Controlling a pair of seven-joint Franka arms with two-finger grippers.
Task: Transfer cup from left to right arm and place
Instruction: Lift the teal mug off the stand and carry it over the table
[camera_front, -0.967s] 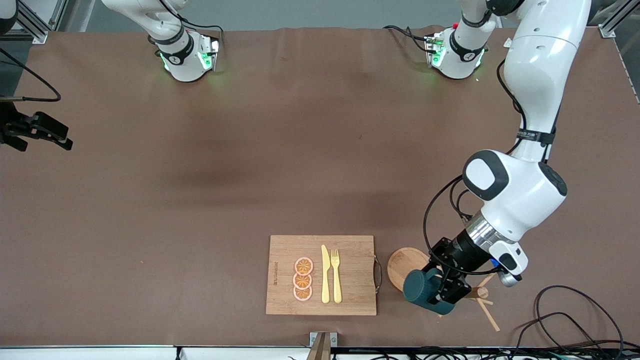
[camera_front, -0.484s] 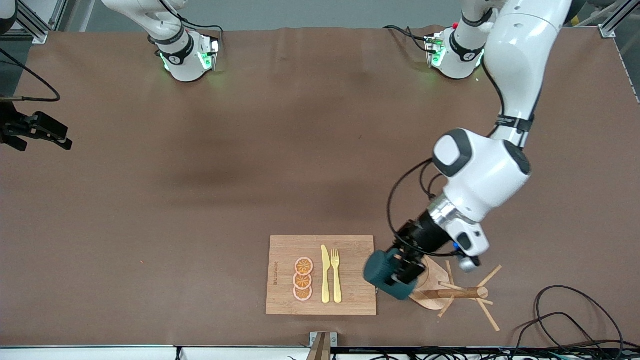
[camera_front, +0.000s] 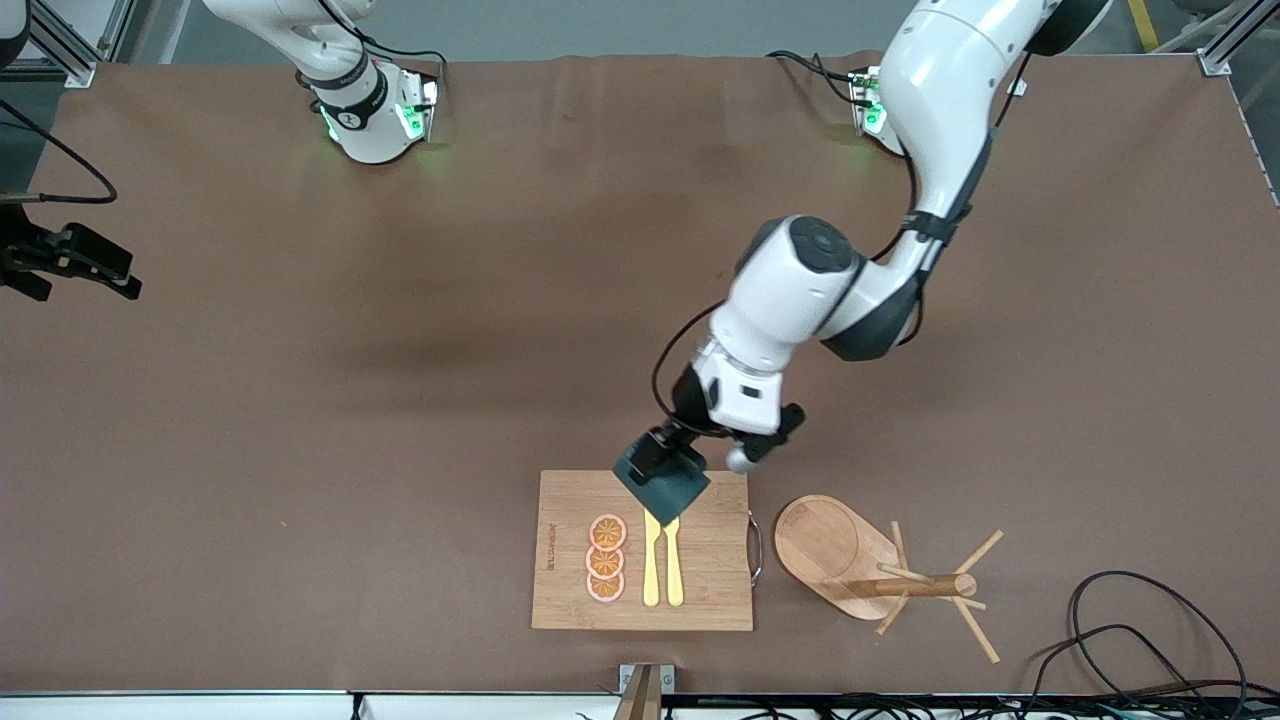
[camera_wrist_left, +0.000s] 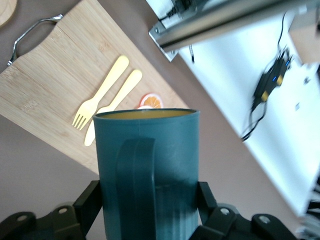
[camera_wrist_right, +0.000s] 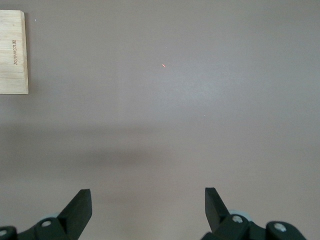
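Observation:
The cup (camera_front: 668, 482) is a dark teal mug with ribbed sides, a handle and a tan inside. My left gripper (camera_front: 658, 462) is shut on it and holds it in the air over the farther edge of the cutting board (camera_front: 566, 570). In the left wrist view the cup (camera_wrist_left: 165, 150) fills the middle, handle toward the camera, with a finger (camera_wrist_left: 89, 202) pressed on each side. My right gripper (camera_wrist_right: 148, 200) is open and empty over bare table toward the right arm's end; it waits there, at the edge of the front view (camera_front: 118, 278).
On the board lie three orange slices (camera_front: 606, 558), a yellow knife (camera_front: 651, 565) and a yellow fork (camera_front: 673, 565). A wooden mug tree (camera_front: 870, 572) stands beside the board toward the left arm's end. Cables (camera_front: 1150, 620) lie near the front corner.
My left arm has carried the cup from the mug tree toward the right arm's end, to over the board's farther edge. The right gripper has not moved.

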